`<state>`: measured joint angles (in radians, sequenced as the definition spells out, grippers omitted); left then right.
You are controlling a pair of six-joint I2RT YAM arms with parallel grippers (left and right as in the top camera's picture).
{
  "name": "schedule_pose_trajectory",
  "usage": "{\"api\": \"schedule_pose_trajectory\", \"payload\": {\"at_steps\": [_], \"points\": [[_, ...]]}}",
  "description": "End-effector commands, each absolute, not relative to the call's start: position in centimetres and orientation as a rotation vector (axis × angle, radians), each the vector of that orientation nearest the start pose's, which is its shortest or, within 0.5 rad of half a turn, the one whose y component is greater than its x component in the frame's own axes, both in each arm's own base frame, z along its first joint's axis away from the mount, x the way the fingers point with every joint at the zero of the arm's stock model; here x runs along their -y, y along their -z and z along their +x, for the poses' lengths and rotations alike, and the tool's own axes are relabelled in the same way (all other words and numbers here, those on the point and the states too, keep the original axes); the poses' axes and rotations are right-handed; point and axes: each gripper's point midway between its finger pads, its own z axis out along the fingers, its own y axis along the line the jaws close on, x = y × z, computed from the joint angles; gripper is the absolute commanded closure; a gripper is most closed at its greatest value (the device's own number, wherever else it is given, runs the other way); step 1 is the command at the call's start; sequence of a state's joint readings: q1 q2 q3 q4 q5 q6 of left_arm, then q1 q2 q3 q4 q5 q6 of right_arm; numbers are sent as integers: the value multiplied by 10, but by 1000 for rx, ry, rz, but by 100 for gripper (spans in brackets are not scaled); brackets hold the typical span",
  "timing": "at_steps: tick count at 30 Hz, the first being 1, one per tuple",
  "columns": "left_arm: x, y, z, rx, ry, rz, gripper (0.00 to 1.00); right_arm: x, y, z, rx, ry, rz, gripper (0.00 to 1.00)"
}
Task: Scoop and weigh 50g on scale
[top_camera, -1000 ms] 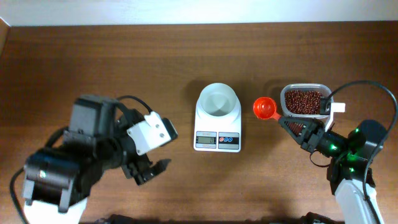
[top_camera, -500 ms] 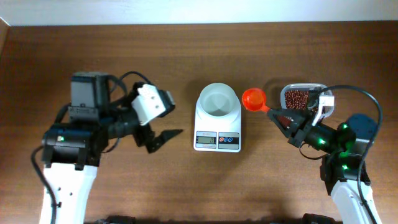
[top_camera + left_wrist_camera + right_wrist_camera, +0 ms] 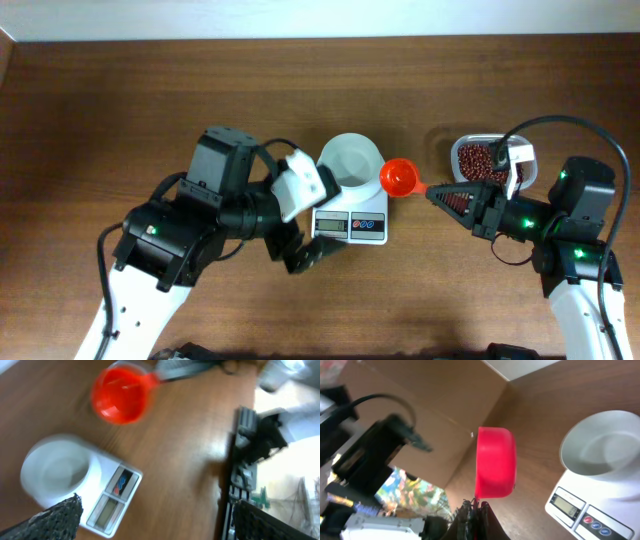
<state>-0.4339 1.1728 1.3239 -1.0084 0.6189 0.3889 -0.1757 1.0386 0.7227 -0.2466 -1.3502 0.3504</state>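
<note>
Holding the red scoop (image 3: 401,178) beside the scale (image 3: 355,165), right jaws clamped; left jaws gaping wide

Even bright overhead light, soft shadows, left wrist view motion-blurred

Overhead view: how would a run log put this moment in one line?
right gripper: shut on scoop | scoop: raised beside bowl's right rim | bowl: empty | left gripper: open, by scale front
</note>
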Motion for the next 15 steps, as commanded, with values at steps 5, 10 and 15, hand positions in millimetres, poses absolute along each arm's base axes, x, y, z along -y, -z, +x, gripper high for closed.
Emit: {"api": "schedule_pose_trajectory", "payload": {"at_steps": [5,10,15], "points": [[204,-342,239,-2020,703,762,1,-60,-270,320,-2085,-783,-25,96],[225,-284,251,-2062,681,580,1,-38,-324,318,-2078,-592,16,96],[168,-218,232,-2245,584,849,1,-39,-318,312,-2113,-584,-2,96]]}}
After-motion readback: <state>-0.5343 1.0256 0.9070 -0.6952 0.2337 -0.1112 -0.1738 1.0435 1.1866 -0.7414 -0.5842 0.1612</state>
